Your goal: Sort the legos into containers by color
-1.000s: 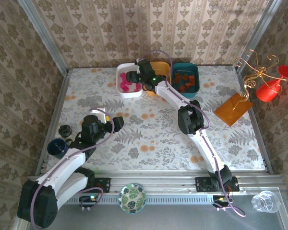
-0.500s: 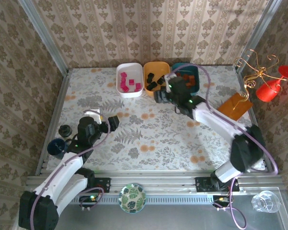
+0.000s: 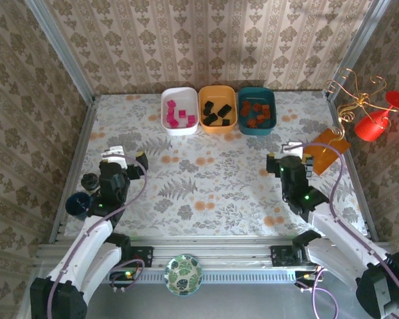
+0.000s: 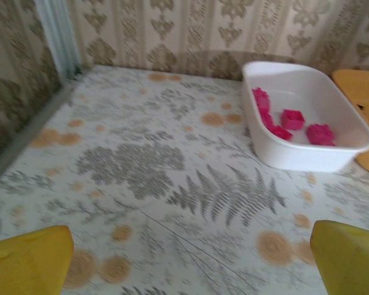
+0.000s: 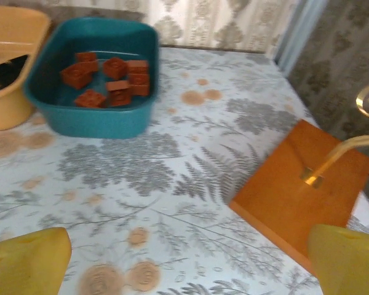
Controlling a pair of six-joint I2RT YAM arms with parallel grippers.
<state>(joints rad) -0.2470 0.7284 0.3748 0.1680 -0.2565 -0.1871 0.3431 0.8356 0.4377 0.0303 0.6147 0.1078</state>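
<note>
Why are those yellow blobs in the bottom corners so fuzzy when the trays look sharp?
Left wrist view: the blobs are fingers of the left end effector, too close to the lens to focus; the white tray is sharper. Right wrist view: same, with the teal tray crisp.

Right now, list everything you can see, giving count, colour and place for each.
white tray: one, white, far edge, leftmost of three
pink legos: about six, magenta, in the white tray
orange-yellow tray: one, orange-yellow, far edge, middle
black legos: about five, black, in the orange-yellow tray
teal tray: one, dark teal, far edge, rightmost
orange-brown legos: about seven, orange-brown, in the teal tray
orange card: one, orange, right side
gold wire stand: one, gold, rising from the card
red goblet: one, red, past the right edge
mug: one, dark blue, left edge
small black object: one, black, beside the mug
bowl: one, green patterned, near rail, centre
left gripper: one, yellow fingertips, open, near left
right gripper: one, yellow fingertips, open, near right
</note>
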